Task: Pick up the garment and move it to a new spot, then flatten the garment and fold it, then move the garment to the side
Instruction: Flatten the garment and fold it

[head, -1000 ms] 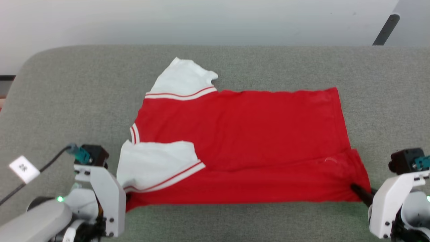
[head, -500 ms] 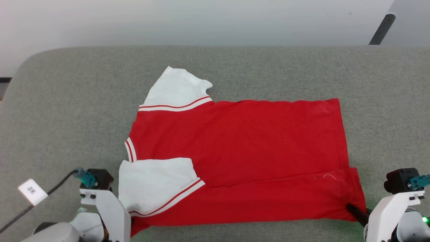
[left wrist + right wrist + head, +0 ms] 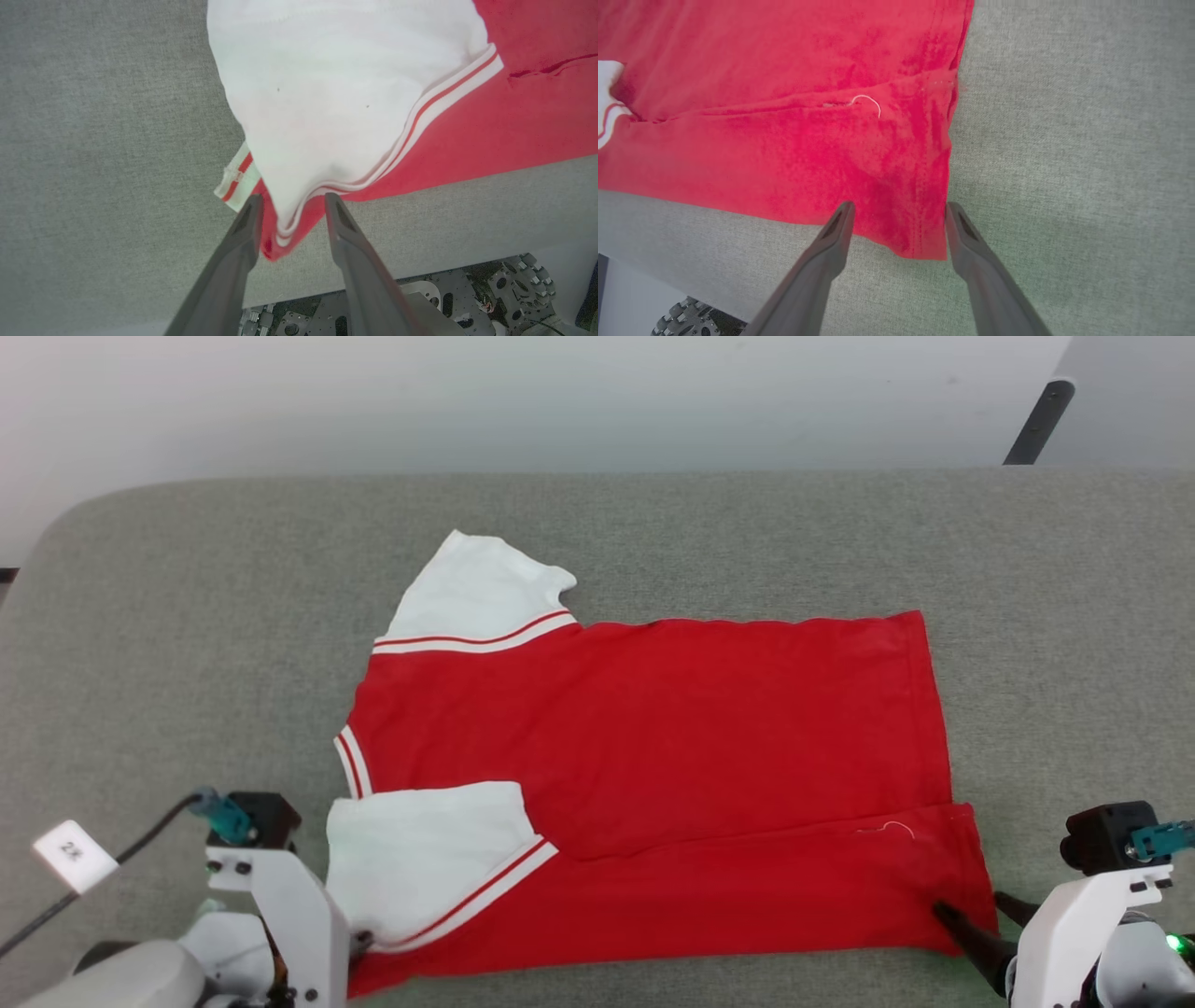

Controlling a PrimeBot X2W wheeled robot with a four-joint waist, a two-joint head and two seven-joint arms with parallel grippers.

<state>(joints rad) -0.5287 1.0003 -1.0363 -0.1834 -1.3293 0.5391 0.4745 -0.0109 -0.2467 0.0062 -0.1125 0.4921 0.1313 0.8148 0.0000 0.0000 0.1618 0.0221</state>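
The garment [image 3: 653, 756], a red jersey with white sleeves and striped trim, lies flat on the grey padded table [image 3: 187, 616], collar end to the left, with its near strip folded over. My left gripper [image 3: 292, 205] is open, its fingers either side of the near left corner under the white sleeve [image 3: 327, 93]. In the head view the left gripper [image 3: 359, 943] is mostly hidden behind its white wrist mount. My right gripper [image 3: 899, 207] is open and straddles the near right hem corner of the garment [image 3: 831, 140]. The right gripper [image 3: 971, 910] sits at that corner in the head view.
The table's near edge runs just behind both grippers, with robot base parts [image 3: 420, 303] below it. A white tag [image 3: 73, 852] on a black cable hangs by the left wrist. A dark pole [image 3: 1036, 422] leans at the far right. Bare grey surface surrounds the garment.
Both grippers have opened and let go of the garment's near corners. The garment stays flat. The head camera has shifted a little.
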